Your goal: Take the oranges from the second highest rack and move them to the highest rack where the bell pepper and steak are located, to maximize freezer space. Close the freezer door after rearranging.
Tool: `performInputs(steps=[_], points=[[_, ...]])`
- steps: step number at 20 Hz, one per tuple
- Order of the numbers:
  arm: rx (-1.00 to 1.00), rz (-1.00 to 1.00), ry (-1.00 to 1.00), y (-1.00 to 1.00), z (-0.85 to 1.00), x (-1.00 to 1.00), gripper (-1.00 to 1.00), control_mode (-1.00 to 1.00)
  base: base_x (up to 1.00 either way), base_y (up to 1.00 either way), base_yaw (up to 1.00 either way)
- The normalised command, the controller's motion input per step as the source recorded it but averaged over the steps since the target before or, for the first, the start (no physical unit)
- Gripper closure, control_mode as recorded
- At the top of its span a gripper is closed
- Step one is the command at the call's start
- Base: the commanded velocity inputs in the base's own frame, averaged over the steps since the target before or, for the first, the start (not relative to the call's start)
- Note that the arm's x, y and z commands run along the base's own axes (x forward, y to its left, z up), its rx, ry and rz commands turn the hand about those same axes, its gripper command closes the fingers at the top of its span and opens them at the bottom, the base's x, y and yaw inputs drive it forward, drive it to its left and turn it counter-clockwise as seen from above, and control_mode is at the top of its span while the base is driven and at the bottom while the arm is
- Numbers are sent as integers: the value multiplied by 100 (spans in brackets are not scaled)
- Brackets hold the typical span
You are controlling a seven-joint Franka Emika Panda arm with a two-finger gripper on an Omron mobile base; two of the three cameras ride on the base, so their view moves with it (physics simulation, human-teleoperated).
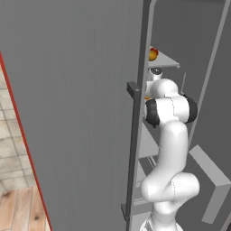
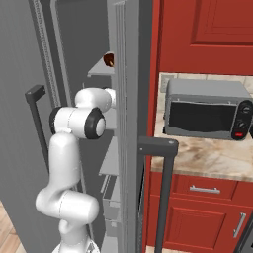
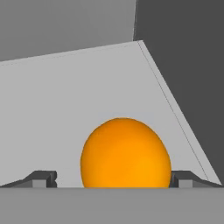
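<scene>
1. Reaching deep into the freezer in the left base view: the white arm (image 1: pixel 169 149) goes in past the open freezer door (image 1: pixel 76 113) with its long bar handle (image 1: pixel 134 149). On the highest rack (image 1: pixel 168 61) sit an orange (image 1: pixel 153 55) and a sliver of red, likely the bell pepper, touching it. Risk: the elbow is close to the door edge and could nudge the door.

2. Right base view: the arm (image 2: pixel 74 148) enters beside the other grey door (image 2: pixel 129 123). A dark-red thing (image 2: pixel 108 60) sits on the top shelf; microwave (image 2: pixel 207 109) on the surface, irrelevant.

3. Hand view: the gripper (image 3: pixel 113 179) has its fingers (image 3: pixel 41 178) spread wide, one each side of an orange (image 3: pixel 126 153) resting on the second highest rack (image 3: pixel 65 100), not yet clamped. Risk: the glossy ball may roll or squirt away if closure is off-centre.
</scene>
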Motion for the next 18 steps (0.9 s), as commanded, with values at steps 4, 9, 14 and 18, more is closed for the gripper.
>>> performInputs(steps=[4,9,14,18], points=[[0,0,10,-40,-28,2,-100,-100,0,0,0],[0,0,12,-40,-41,0,100,-100,0,0,0],[0,0,1,-29,-42,-2,100,-100,0,0,0],[0,0,0,-36,-71,-10,100,-100,0,0,0]])
